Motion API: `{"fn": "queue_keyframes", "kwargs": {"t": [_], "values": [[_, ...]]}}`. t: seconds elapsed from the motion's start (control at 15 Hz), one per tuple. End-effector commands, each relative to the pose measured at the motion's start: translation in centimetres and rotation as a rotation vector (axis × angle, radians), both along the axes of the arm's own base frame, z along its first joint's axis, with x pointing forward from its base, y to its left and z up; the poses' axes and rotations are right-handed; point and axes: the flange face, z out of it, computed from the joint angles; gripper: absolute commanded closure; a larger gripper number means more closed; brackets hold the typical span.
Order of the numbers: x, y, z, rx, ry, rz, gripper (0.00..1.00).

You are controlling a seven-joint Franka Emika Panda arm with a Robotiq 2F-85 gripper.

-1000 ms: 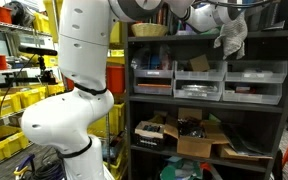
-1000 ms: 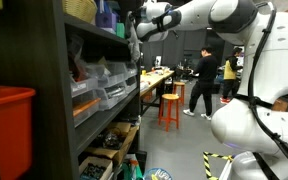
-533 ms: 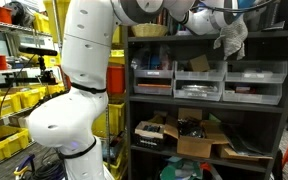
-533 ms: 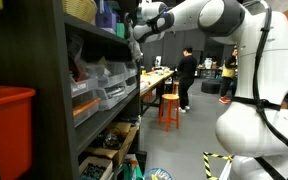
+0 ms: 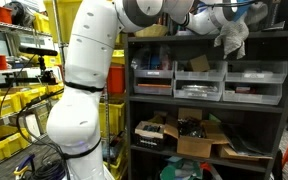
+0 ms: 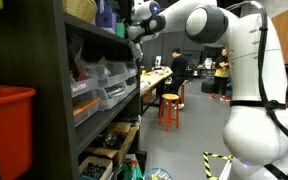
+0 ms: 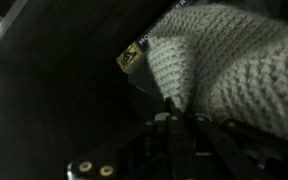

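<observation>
A whitish knitted cloth hangs from my gripper at the front of the dark shelf unit's top shelf. In the wrist view the cloth fills the upper right, with the yellow end of a dark lettered box behind its edge. My gripper's jaws are shut together on the cloth. In an exterior view the gripper is at the top shelf edge and the cloth hangs in front of the shelf.
A woven basket stands on the top shelf. Grey drawer bins fill the middle shelf, with cardboard boxes below. Yellow crates are at the left. A red bin, an orange stool and people are nearby.
The arm's body has swung closer to the shelf while the gripper and cloth stay at the top shelf. A person in the background has walked left.
</observation>
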Motion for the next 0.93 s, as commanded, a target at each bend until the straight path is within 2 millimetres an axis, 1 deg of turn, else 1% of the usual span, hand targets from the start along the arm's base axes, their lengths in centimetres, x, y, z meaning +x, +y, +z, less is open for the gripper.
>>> {"fn": "queue_keyframes", "kwargs": {"t": [0.0, 0.2, 0.33, 0.4, 0.47, 0.53, 0.6, 0.73, 0.87], "values": [[2.2, 0.2, -0.4, -0.027, 0.056, -0.033, 0.99], [3.4, 0.2, -1.3, -0.034, 0.105, -0.055, 0.99], [3.6, 0.0, -1.1, -0.034, 0.119, -0.069, 0.99], [3.6, -0.2, -0.9, -0.039, 0.131, -0.084, 0.94], [3.6, -0.4, -0.7, -0.048, 0.131, -0.094, 0.69], [3.4, -0.7, -0.6, -0.05, 0.135, -0.102, 0.69], [3.4, -0.8, -0.5, -0.051, 0.139, -0.107, 0.65], [3.3, -1.2, -0.4, -0.053, 0.144, -0.116, 0.54], [3.1, -1.4, -0.5, -0.06, 0.145, -0.122, 0.41]]}}
